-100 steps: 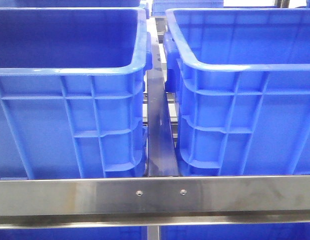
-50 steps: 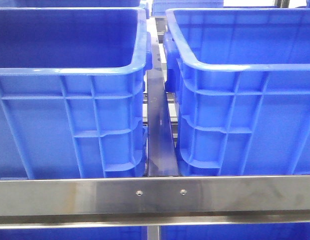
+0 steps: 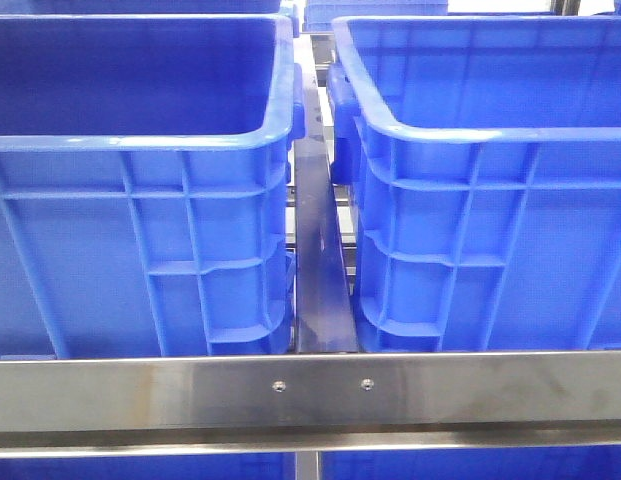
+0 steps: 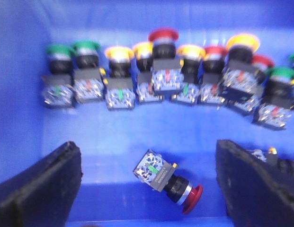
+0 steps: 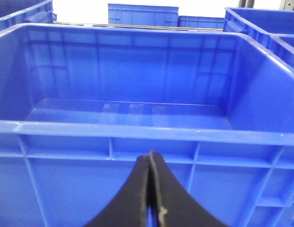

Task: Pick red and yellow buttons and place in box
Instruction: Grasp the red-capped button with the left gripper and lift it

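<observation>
In the left wrist view my left gripper (image 4: 146,146) is open inside a blue crate, above its floor (image 4: 118,142). A red button (image 4: 168,182) on a black switch body lies on its side between the two fingers, touching neither. Further off stands a row of several buttons, among them a red-capped one (image 4: 163,35) and a yellow-capped one (image 4: 244,41). In the right wrist view my right gripper (image 5: 150,158) is shut on nothing, in front of the near wall of an empty blue box (image 5: 137,132). Neither gripper shows in the front view.
The front view has two blue crates side by side, left (image 3: 140,140) and right (image 3: 490,135), with a dark metal bar (image 3: 320,280) between them and a steel rail (image 3: 310,390) across the front. Green-capped buttons (image 4: 59,49) stand in the row. More blue crates (image 5: 142,14) sit behind.
</observation>
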